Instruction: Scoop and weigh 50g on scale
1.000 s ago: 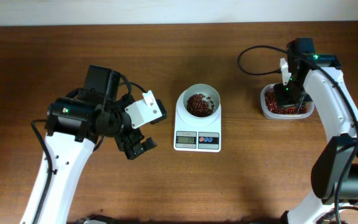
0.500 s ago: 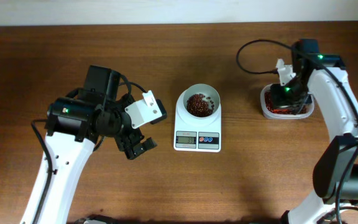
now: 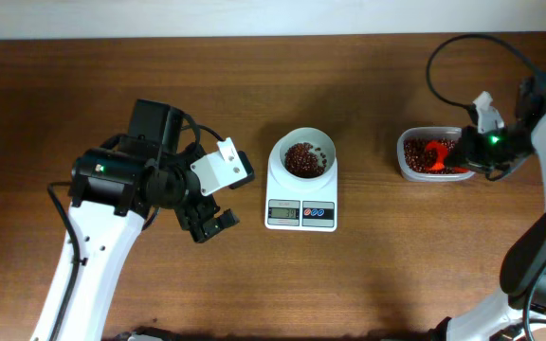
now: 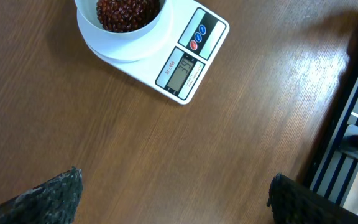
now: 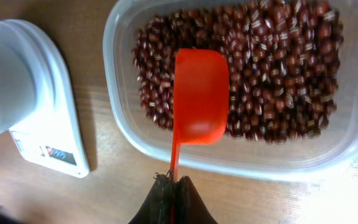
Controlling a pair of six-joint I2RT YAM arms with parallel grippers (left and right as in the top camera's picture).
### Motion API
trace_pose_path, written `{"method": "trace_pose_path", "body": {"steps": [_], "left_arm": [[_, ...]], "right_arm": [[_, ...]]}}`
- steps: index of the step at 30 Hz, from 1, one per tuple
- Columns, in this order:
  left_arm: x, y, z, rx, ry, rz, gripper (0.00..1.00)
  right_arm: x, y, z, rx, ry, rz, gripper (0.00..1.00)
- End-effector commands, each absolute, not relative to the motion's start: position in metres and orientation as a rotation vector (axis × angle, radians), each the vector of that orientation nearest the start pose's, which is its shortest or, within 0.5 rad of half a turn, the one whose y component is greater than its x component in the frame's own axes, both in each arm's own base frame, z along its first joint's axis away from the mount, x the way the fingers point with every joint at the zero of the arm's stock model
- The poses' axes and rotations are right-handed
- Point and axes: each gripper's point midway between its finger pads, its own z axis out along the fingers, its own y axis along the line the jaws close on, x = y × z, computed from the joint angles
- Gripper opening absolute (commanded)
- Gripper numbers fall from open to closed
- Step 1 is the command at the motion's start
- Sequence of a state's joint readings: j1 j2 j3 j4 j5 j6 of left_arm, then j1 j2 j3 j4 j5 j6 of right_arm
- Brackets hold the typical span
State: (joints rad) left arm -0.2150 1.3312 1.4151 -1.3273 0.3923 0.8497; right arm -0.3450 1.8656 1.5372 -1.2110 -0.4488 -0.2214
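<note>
The scale (image 3: 301, 193) sits in the middle of the brown surface (image 3: 368, 275). It is white and flat. A round white bowl (image 3: 323, 143) stands on its far end. The bowl has a heap of dark red beans (image 3: 300, 159) in it. The grey display (image 4: 183, 71) and the little round buttons (image 4: 199, 37) are on the near end. The numbers on the display read 39.

More of the same beans fill a clear tub (image 3: 404, 167) to the right of the scale. The tub and the scale are apart.

The right pincer (image 5: 173, 185) is squeezed tight on the thin handle of an orange scoop (image 5: 199, 93). The cup of the scoop is inside the tub, on or just over the beans there. I cannot tell if it touches them. The handle crosses the tub's near rim.

The left pincer (image 3: 214, 224) is to the left of the scale, above bare wood. It is wide apart and holds nothing. In the left wrist view its two dark fingers (image 4: 51, 196) show at the bottom corners, far from each other. The scale and bowl show at the top of that view.
</note>
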Motion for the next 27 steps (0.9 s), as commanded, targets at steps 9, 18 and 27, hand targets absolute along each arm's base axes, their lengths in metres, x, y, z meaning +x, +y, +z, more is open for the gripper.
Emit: {"method": "trace_pose_path", "body": {"steps": [9,18,27], "left_arm": [[0.248,-0.121,0.231,1.451,2.256,-0.366,0.99],[0.248,-0.121,0.231,1.451,2.256,-0.366,0.99],[0.248,-0.121,0.231,1.452,2.255,-0.366,0.99]], "right_arm": [[0.356,-0.061,0.138,0.236,2.722,0.951,0.04],[0.351,-0.047,0.158,0.211,2.608,1.153,0.04],[0.356,-0.013,0.179,0.159,2.506,1.345,0.04]]}}
